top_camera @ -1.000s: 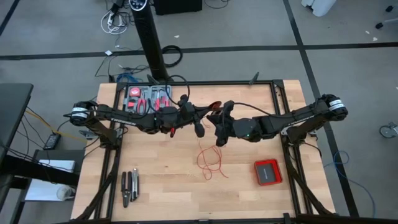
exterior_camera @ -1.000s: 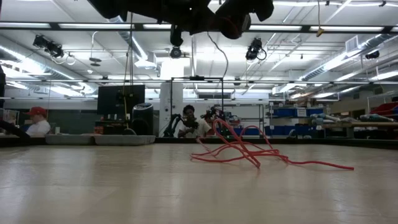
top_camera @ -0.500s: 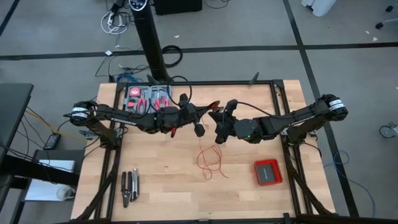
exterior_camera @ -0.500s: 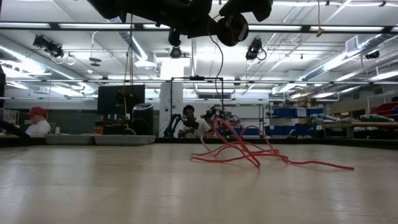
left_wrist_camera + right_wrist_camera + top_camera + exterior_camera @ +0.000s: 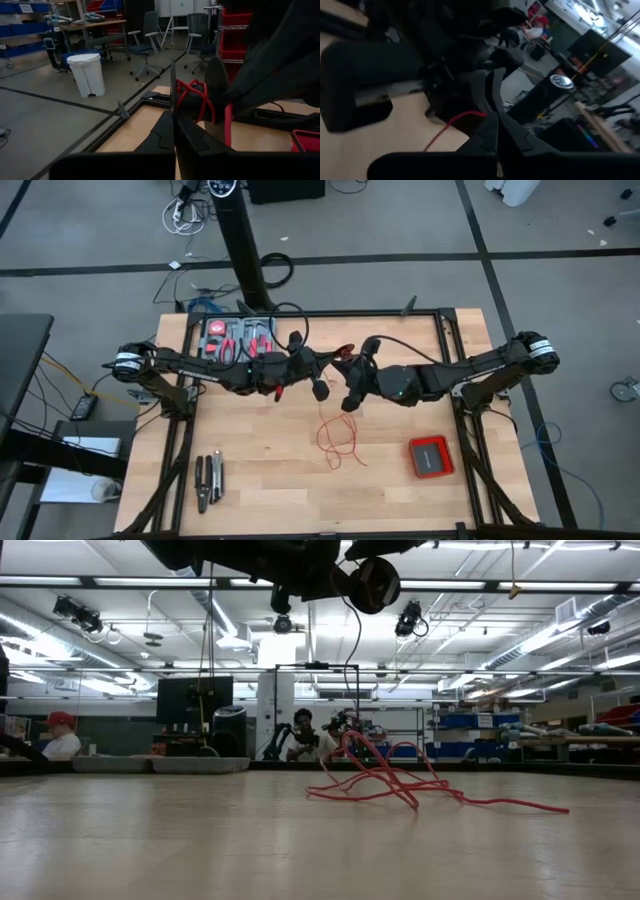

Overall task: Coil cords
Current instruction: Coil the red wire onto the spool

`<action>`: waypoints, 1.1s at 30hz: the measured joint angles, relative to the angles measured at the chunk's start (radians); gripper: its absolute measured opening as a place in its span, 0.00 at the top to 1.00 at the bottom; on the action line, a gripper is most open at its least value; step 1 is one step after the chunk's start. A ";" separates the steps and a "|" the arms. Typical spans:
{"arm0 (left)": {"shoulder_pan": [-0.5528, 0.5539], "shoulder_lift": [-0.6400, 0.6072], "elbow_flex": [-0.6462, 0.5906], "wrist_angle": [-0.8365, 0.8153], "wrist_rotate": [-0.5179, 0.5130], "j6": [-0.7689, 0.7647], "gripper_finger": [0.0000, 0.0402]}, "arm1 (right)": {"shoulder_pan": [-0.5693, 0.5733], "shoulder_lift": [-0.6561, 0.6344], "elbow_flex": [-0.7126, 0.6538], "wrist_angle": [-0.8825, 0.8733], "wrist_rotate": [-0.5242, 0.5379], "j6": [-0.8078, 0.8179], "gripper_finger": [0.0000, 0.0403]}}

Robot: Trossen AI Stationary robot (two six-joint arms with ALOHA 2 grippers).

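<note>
A small black spool (image 5: 200,97) with red wire wound on its hub is held high over the table's middle; it also shows in the high view (image 5: 345,352) and the low view (image 5: 372,582). My left gripper (image 5: 336,360) is shut on it. The remaining red wire lies as loose loops (image 5: 338,436) on the wood, seen too in the low view (image 5: 385,780). A strand (image 5: 352,670) rises from the loops toward the spool. My right gripper (image 5: 348,400) hovers beside the spool, above the loops, shut on the wire (image 5: 452,124). My left gripper pinches the rim of the spool's near thin flange (image 5: 173,92) between its two fingers, coming level from the table's left. The spool is lifted clear, its axis level. My right gripper pinches a single strand of the red wire (image 5: 470,116). The strand runs slack from the fingers.
A flat red box (image 5: 431,456) lies at the near right. A tray of tools (image 5: 238,338) stands at the far left, and pliers (image 5: 208,480) lie at the near left. Bare wood lies around the loops. People sit in the room beyond the table.
My right gripper has risen a little and swung toward the table's far edge, close by the spool. The spool has shifted slightly. The loops on the table have stayed where they were.
</note>
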 joint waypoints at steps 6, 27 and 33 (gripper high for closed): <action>0.000 0.000 0.000 0.012 0.000 0.002 1.00 | -0.008 0.000 0.000 0.037 -0.034 0.060 1.00; -0.002 0.002 -0.002 0.048 0.020 -0.049 1.00 | -0.068 0.021 0.001 0.095 -0.162 0.126 1.00; -0.002 0.002 -0.002 0.038 0.029 -0.027 1.00 | -0.060 0.018 0.001 0.104 -0.086 0.065 1.00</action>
